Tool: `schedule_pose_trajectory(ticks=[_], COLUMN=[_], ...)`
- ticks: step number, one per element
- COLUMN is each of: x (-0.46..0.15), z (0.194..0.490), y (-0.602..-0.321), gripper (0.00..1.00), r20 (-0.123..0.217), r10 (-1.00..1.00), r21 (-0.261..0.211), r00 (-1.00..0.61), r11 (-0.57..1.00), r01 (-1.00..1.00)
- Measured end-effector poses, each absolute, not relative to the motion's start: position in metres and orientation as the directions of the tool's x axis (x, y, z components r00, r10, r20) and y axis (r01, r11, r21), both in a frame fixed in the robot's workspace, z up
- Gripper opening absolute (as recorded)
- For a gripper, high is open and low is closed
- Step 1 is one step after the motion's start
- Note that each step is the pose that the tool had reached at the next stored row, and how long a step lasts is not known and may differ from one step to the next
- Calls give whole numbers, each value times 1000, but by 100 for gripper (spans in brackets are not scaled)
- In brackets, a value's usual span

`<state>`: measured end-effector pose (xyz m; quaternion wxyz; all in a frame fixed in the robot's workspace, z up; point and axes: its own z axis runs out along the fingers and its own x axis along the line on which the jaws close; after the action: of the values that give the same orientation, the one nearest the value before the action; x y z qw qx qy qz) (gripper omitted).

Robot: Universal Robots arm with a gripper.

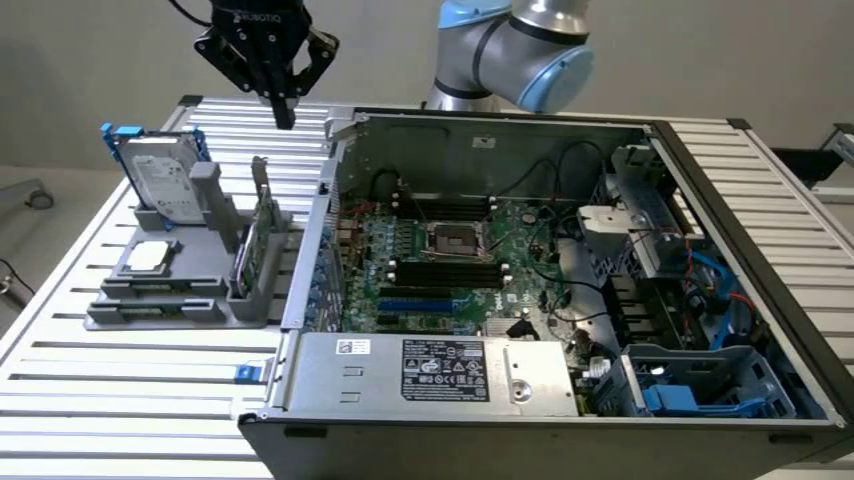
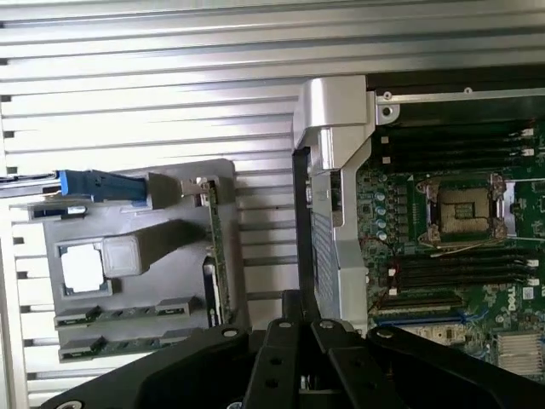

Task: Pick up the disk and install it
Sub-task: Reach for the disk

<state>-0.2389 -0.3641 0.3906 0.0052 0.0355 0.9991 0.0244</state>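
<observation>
Hovering over the table between the grey stand and the computer case, gripper (image 1: 283, 118) jaws pressed together on nothing, near the disk (image 1: 163, 180) propped upright in its stand (image 1: 174, 300), probably for easy grabbing.

Disk (image 2: 100, 186) edge-on in grey holder (image 2: 170, 234)

Black angular tool (image 1: 283, 120), white lettering (image 1: 248, 17) on housing, pale screw heads (image 2: 325, 324). Behind tool: silver tubular arm (image 1: 534, 15), light-blue joint caps (image 1: 558, 80).

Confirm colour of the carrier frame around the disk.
Blue carrier around the silver-grey disk, upright in the grey stand; clearest in the exterior view.
</observation>
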Motion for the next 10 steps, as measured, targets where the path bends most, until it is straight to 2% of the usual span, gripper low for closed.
schedule_pose_trajectory(ticks=[10], x=[-275], z=[390], y=[-349], gripper=[11], r20=[-3], r10=[71], r21=[49], r00=[-997], r11=[996], r01=[71])
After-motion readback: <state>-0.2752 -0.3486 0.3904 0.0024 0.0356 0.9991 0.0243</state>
